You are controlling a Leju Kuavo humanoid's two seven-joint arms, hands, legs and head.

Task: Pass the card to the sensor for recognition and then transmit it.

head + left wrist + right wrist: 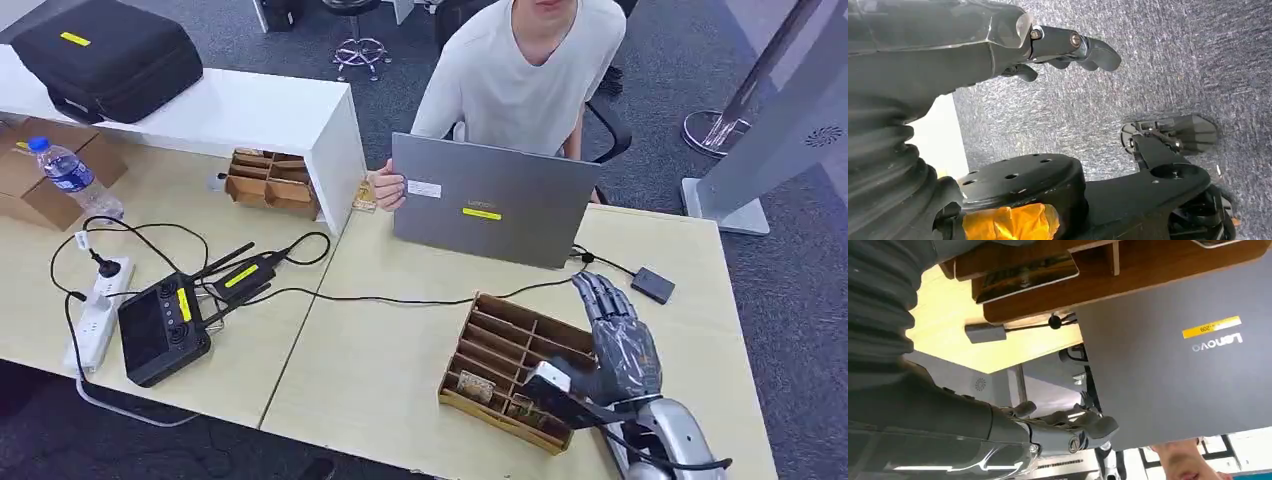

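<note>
— Where's the right hand (622,345)?

— Over the far right corner of the wooden divider tray (500,340), fingers stretched apart, holding nothing. That tray sits near the table's (380,360) front edge, with bare tabletop to its left.

— And the card?

— One card (476,386) lies in a front slot of the tray. Behind the tray stands a grey laptop (490,205), a person (525,70) seated at it.

— The left hand (1068,47)?

— Hanging over grey carpet (1173,60), fingers extended, holding nothing.
</note>
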